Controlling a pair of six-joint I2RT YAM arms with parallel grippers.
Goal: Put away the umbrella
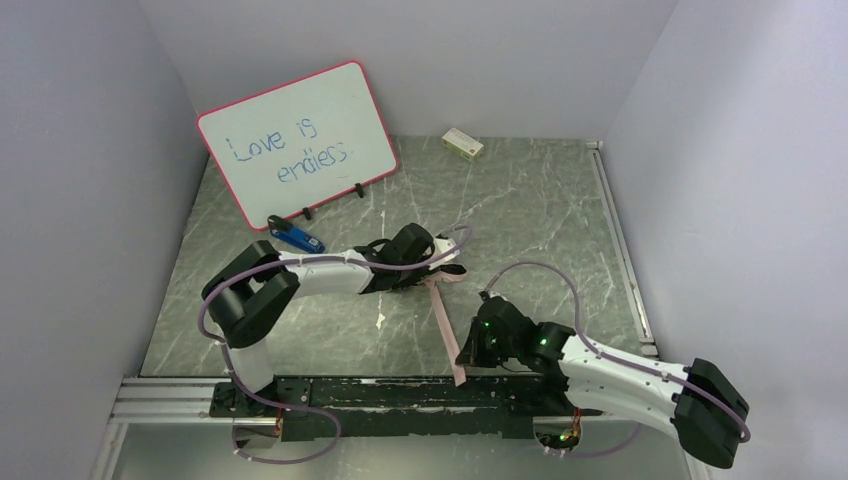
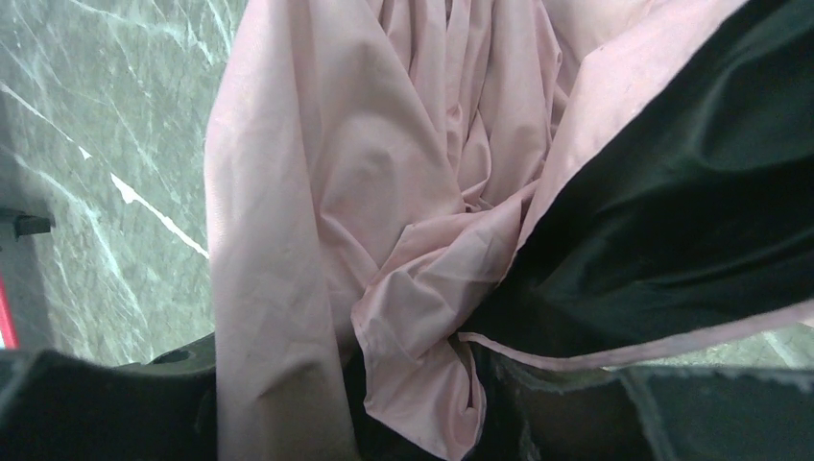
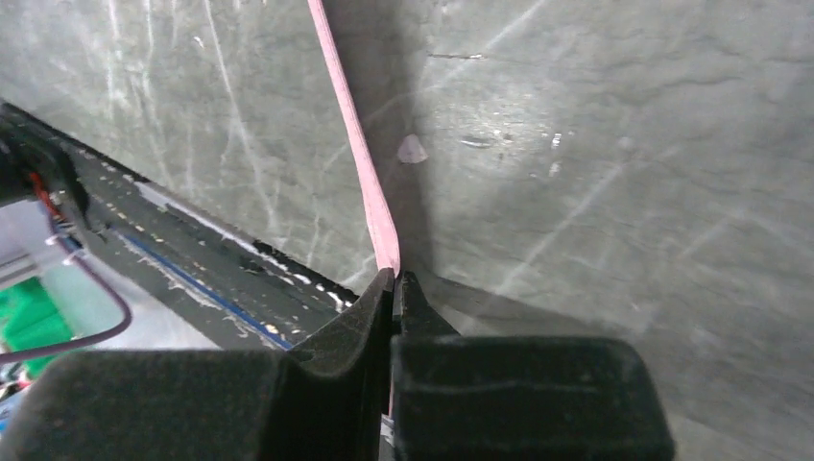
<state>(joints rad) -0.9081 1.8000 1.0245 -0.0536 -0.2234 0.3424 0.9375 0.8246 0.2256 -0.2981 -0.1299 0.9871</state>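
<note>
**Left claw** [image 2: 403, 413]: set partway closed on the umbrella [image 2: 384, 192]. Bunched canopy cloth is gathered between the two dark fingers [image 2: 106, 408]. Pale pink outer cloth is seen from 12 down through the middle to 6 o'clock of the wrist view. The black inner face is folded across at 3 o'clock.

**Right claw** [image 3: 395, 286]: pressed fully together, with the end of the strap [image 3: 357, 144] pinched between its tips. From the tips the pink strap is drawn out in a nearly straight line toward 12 o'clock of the wrist view. Whether it rests on the surface or is lifted off it cannot be told.

**Umbrella, location**: held collapsed at the left claw, near the middle of the counter [image 1: 540, 210]. In the overhead view the strap is run out from the bundle toward 5 o'clock. It ends at the right claw, just beside the black rail [image 1: 400, 395] along the counter's near edge. The handle and shaft cannot be made out.

**Counter**: dark green, marbled with pale veins.

**Other entries, overhead view**:
- Pink-framed whiteboard [image 1: 300, 140], propped upright at 10 o'clock and lettered in blue.
- Blue object [image 1: 295, 235], lying just in front of the whiteboard at 9 o'clock, type not determined.
- Small pale box [image 1: 462, 144], placed at 12 o'clock by the far wall.
- Small pale scrap [image 1: 380, 320], lying at 7 o'clock, between the left arm and the rail.
</note>
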